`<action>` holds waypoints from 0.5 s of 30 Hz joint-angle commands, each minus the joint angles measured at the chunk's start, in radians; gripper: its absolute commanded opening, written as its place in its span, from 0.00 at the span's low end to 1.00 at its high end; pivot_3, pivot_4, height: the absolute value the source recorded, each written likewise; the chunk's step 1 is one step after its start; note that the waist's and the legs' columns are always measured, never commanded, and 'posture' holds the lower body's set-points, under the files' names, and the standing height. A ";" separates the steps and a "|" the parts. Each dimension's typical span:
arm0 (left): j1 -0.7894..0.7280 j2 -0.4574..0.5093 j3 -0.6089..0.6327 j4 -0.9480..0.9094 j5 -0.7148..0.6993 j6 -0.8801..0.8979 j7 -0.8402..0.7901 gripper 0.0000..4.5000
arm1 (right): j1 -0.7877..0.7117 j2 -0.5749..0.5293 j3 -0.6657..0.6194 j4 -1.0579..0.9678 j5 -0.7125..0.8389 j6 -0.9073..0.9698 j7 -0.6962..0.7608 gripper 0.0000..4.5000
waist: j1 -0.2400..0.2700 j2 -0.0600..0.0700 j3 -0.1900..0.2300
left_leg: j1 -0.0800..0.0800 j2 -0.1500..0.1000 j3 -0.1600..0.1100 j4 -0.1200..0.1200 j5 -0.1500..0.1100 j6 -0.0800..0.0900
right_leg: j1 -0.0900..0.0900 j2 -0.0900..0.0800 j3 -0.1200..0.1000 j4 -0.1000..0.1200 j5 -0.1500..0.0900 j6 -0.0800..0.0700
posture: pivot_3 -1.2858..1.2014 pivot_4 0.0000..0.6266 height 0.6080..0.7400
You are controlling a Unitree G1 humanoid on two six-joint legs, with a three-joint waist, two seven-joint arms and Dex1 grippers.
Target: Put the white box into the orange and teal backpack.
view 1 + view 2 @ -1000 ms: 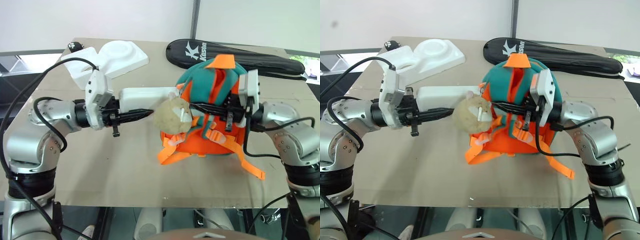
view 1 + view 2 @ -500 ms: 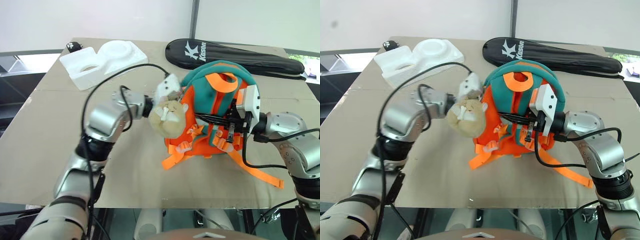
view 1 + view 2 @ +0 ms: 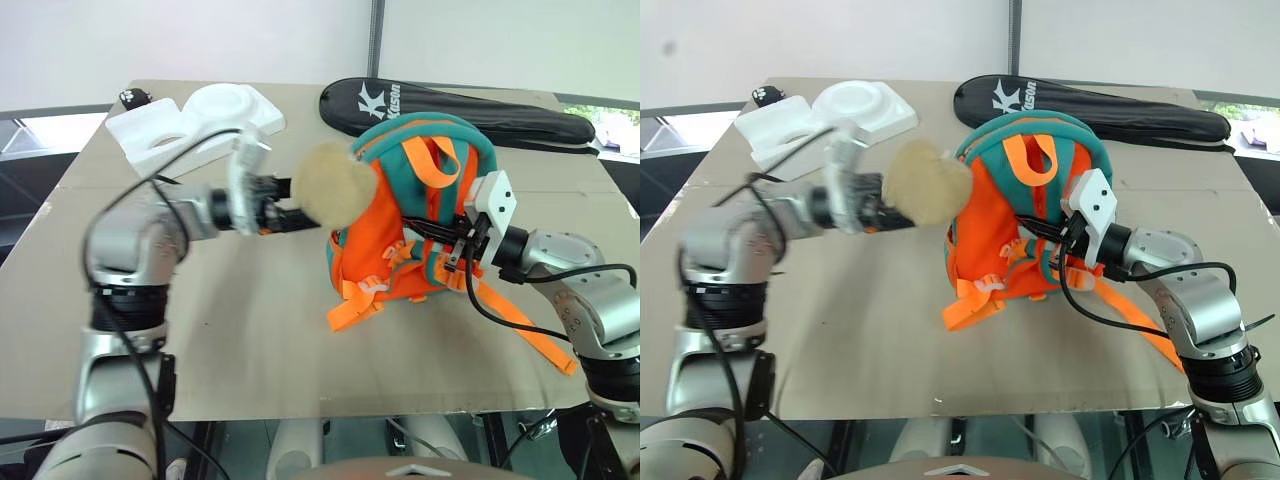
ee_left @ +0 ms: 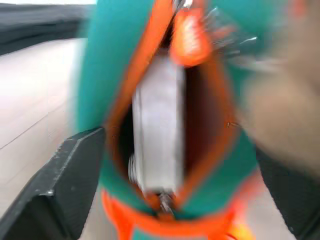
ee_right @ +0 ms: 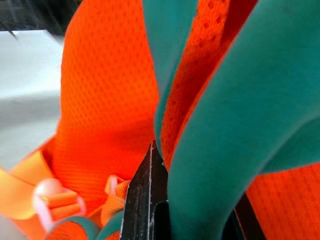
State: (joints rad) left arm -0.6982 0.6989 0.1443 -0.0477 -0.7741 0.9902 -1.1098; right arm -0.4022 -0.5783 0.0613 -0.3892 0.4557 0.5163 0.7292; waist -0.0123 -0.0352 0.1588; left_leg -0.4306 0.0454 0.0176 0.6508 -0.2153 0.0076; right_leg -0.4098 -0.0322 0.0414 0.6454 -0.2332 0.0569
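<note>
The orange and teal backpack (image 3: 415,225) stands on the table, its top opening facing left. In the left wrist view the white box (image 4: 157,125) sits inside that opening. My left gripper (image 3: 285,217) is open just left of the backpack and holds nothing. Its black fingers (image 4: 65,175) stand wide apart on either side of the opening. The tan plush toy (image 3: 330,185) hangs in front of the left gripper and hides its tips from the head views. My right gripper (image 3: 447,250) is shut on the backpack's teal trim (image 5: 215,115) on the right side.
A white foam tray (image 3: 195,120) lies at the back left, with a small black item (image 3: 128,98) beside it. A long black racket case (image 3: 460,110) lies along the back edge. Orange straps (image 3: 520,325) trail toward the table's front right.
My left gripper carried the white box into the backpack's opening, let it go, opened and drew back left. The plush toy swung upward. The right gripper kept its hold.
</note>
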 commanded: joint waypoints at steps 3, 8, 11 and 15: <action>0.073 0.108 0.165 -0.076 -0.261 0.259 -0.012 0.99 | -0.026 0.021 -0.003 0.052 -0.041 -0.029 -0.017 0.00 | -0.004 0.000 0.000 | 0.000 0.000 0.001 0.000 0.000 0.000 | 0.000 -0.001 0.000 0.000 0.000 0.000 | 0.52 0.24 1.00; 0.136 0.036 0.215 -0.182 -0.379 0.318 0.160 0.99 | -0.038 0.043 0.000 0.043 -0.037 -0.025 -0.013 0.00 | 0.006 0.000 0.000 | 0.001 0.000 -0.001 0.000 0.000 0.000 | 0.001 -0.001 -0.001 0.000 0.000 0.000 | 0.52 0.24 1.00; 0.133 -0.048 0.223 -0.207 -0.423 0.311 0.294 0.99 | -0.035 0.046 0.000 0.031 -0.037 -0.020 -0.010 0.00 | 0.005 -0.001 -0.001 | 0.001 0.000 -0.001 0.001 0.000 0.000 | 0.001 -0.001 0.000 0.000 0.000 0.000 | 0.52 0.24 1.00; 0.094 -0.149 0.229 -0.181 -0.437 0.287 0.476 0.99 | -0.018 0.037 -0.010 0.008 -0.033 -0.011 -0.007 0.00 | 0.004 -0.001 0.000 | 0.001 -0.001 -0.001 0.001 0.000 0.000 | 0.001 -0.001 0.000 0.001 0.000 0.000 | 0.52 0.24 1.00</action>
State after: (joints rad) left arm -0.5589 0.5793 0.3500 -0.2219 -1.1647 1.2989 -0.7166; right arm -0.4253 -0.5335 0.0668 -0.3416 0.4189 0.5016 0.7270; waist -0.0084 -0.0361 0.1583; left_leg -0.4300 0.0448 0.0165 0.6515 -0.2153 0.0075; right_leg -0.4091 -0.0329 0.0411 0.6464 -0.2330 0.0567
